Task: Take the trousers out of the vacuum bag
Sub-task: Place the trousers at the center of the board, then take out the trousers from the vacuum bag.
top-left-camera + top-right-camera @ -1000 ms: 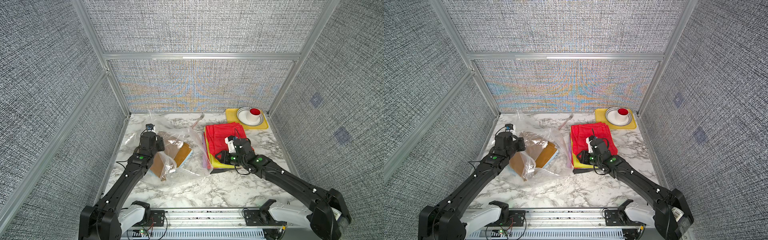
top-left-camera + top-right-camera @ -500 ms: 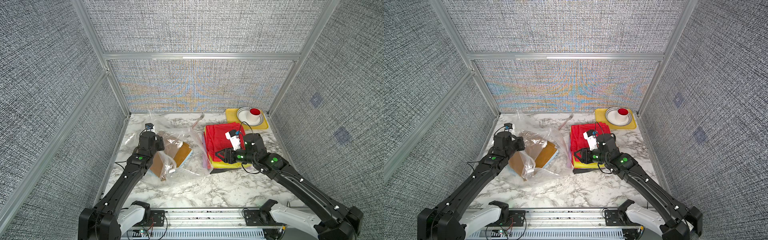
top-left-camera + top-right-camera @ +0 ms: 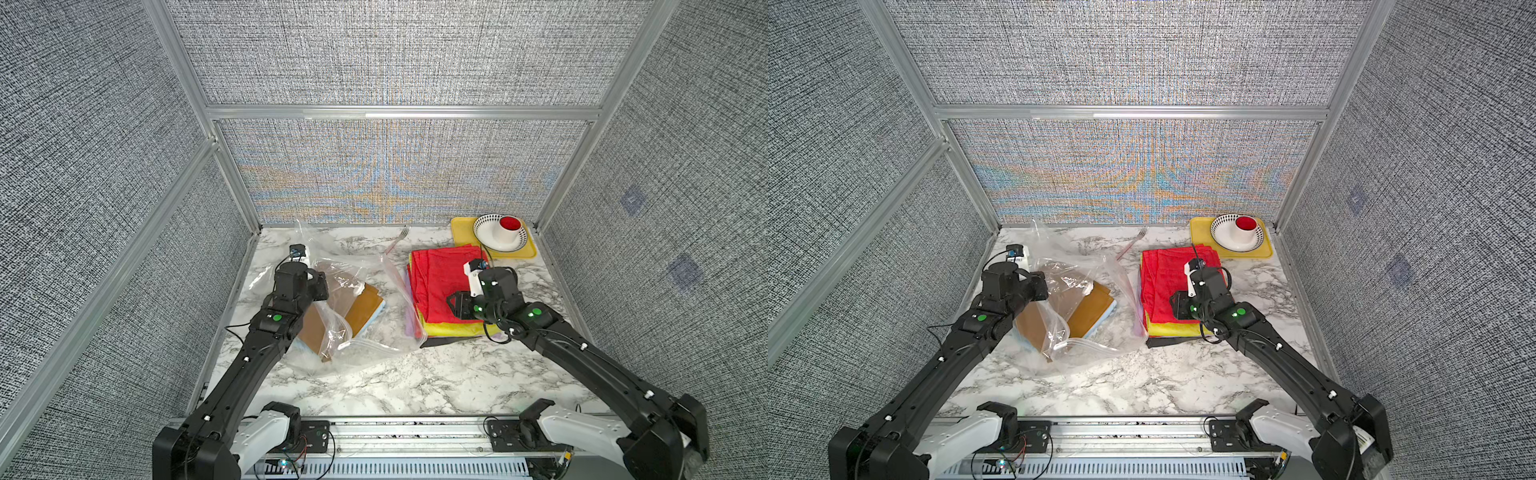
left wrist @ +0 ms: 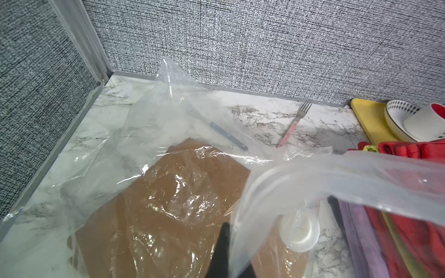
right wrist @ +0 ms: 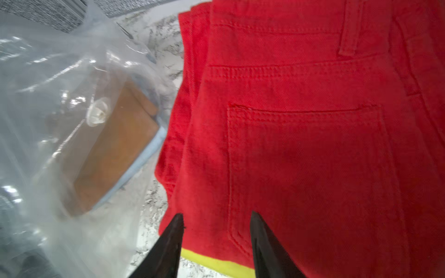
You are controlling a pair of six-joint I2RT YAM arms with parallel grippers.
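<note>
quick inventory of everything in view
vacuum bag: 1, clear, table's left
valve: 1, white, on bag
orange trousers: 1, orange, in bag
light blue trousers: 1, light blue, beneath those
red trousers: 1, red, topping stack beside bag
yellow trousers: 1, yellow, under red
lilac trousers: 1, lilac, below yellow
dark grey trousers: 1, dark grey, bottom
fork: 1, pink-handled, by back wall
tray: 1, yellow, back right corner
bowl: 1, white, on tray
cup: 1, white, in bowl
left gripper: 1, black, shut on bag
right gripper: 1, black, open above red trousers
</note>
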